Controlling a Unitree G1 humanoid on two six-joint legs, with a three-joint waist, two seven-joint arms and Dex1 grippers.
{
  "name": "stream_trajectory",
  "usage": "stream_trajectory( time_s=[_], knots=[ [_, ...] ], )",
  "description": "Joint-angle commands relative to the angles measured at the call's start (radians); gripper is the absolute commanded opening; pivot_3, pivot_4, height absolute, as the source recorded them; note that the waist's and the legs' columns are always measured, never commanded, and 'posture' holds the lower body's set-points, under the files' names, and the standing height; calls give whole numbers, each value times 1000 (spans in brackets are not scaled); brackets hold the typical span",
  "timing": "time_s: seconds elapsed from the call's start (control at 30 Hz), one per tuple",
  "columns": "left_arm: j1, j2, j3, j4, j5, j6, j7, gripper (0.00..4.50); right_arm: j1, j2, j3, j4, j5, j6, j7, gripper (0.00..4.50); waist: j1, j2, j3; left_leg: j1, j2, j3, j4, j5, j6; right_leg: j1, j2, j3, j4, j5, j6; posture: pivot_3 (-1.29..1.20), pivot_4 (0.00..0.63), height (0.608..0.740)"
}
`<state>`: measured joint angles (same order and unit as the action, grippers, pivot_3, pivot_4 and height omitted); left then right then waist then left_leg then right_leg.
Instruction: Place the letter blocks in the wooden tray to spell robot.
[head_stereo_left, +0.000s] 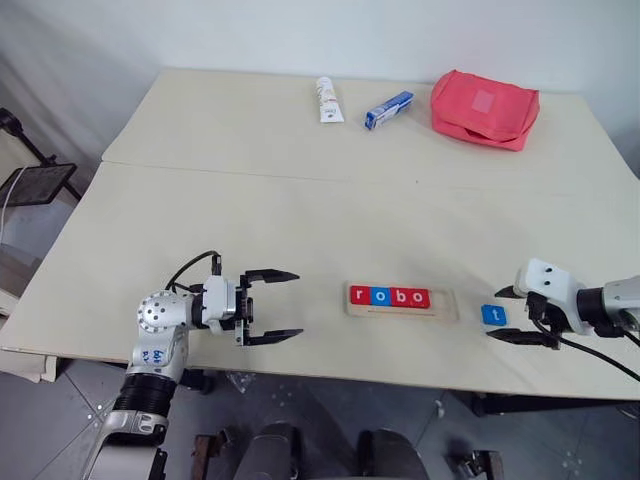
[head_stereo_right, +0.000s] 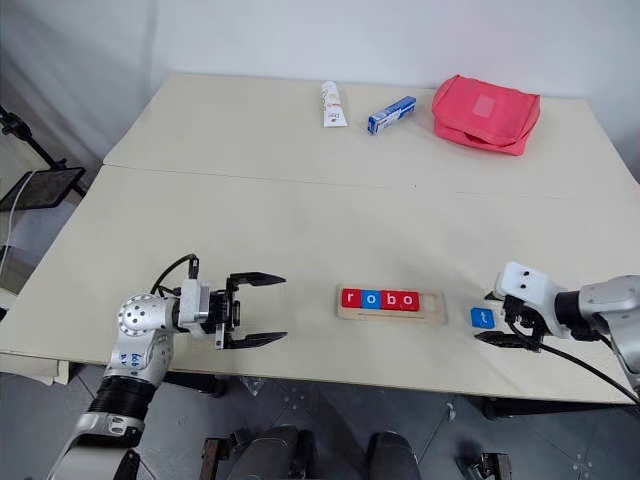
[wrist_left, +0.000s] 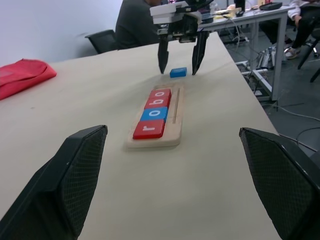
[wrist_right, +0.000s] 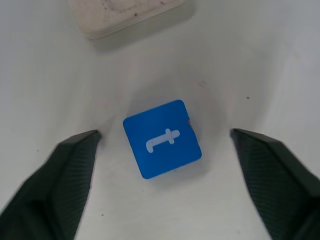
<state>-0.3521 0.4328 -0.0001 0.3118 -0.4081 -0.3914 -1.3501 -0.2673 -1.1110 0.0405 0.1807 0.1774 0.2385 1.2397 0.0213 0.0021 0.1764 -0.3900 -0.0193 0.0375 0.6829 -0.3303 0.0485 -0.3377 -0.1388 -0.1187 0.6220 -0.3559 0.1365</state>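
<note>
Table (head_stereo_left: 300, 210): a pale surface on which all listed items are carried.
Red pouch (head_stereo_left: 484, 108): laid at the far right of the table; its zip is seen closed and its contents cannot be told.
Wooden tray (head_stereo_left: 445, 306): placed near the front edge, between the two grippers. Four tiles are seated in it in a row, reading r, o, b, o from the robot's left; the slot at its right end is unfilled.
Tray contents: red r tile (head_stereo_left: 359, 295), blue o tile (head_stereo_left: 379, 296), red b tile (head_stereo_left: 399, 297), red o tile (head_stereo_left: 419, 298), each touching its neighbour.
Left gripper (head_stereo_left: 290, 305): held level to the left of the tray and pointed toward it; its fingers are spread wide and nothing is held.
Right gripper (head_stereo_left: 510, 314): positioned just right of the tray, angled down at the table; its fingers are parted on either side of the blue t tile, clear of it, and nothing is gripped.
White tube (head_stereo_left: 329, 99): laid at the far edge, beside the box.
Blue-and-white box (head_stereo_left: 388, 110): laid between the tube and the pouch.
Blue t tile (head_stereo_left: 494, 314): lying flat on the table, just beside the tray's right end, outside the tray.
</note>
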Motion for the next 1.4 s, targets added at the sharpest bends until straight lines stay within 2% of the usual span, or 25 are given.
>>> stream_trajectory(
  time_s=[0.03,0.17,0.2,0.47,0.6,0.77,1.4],
  knots=[
    [5,7,9,-46,-11,2,16,4500,-9,12,12,25,-26,-7,5,2961,0,0,0,0,0,0,0,0,0,0,0,0,0,0,0,0,150,740],
    [1,8,9,-44,-8,3,25,4500,-16,11,4,6,-31,16,-3,1611,0,0,0,0,0,0,0,0,0,0,0,0,0,0,0,0,150,740],
    [-1,8,8,-41,-8,2,26,4500,-34,14,-4,-15,-21,43,-9,1452,0,0,0,0,0,0,0,0,0,0,0,0,0,0,0,0,150,740],
    [-18,0,0,-22,-6,-4,22,4500,-182,69,-2,-197,63,271,-13,1462,-5,0,0,0,1,1,0,0,-1,-1,0,-1,0,0,0,0,150,740],
    [-27,-5,-4,-12,-4,-7,23,4500,-216,90,37,-240,64,319,0,1462,4,0,0,-1,0,-1,0,0,0,-1,-1,-1,0,0,0,0,150,740],
    [-21,-8,-5,-18,-4,-10,28,4500,-227,96,97,-215,28,287,27,1462,3,0,0,-2,-2,-2,0,0,0,-1,-2,-2,1,0,0,0,150,740],
    [5,0,-1,-40,-4,-12,48,4500,-252,118,146,-149,-12,213,68,1462,0,0,0,-1,-2,-1,0,0,0,-2,-3,-5,1,0,0,0,150,740]
  ],
)
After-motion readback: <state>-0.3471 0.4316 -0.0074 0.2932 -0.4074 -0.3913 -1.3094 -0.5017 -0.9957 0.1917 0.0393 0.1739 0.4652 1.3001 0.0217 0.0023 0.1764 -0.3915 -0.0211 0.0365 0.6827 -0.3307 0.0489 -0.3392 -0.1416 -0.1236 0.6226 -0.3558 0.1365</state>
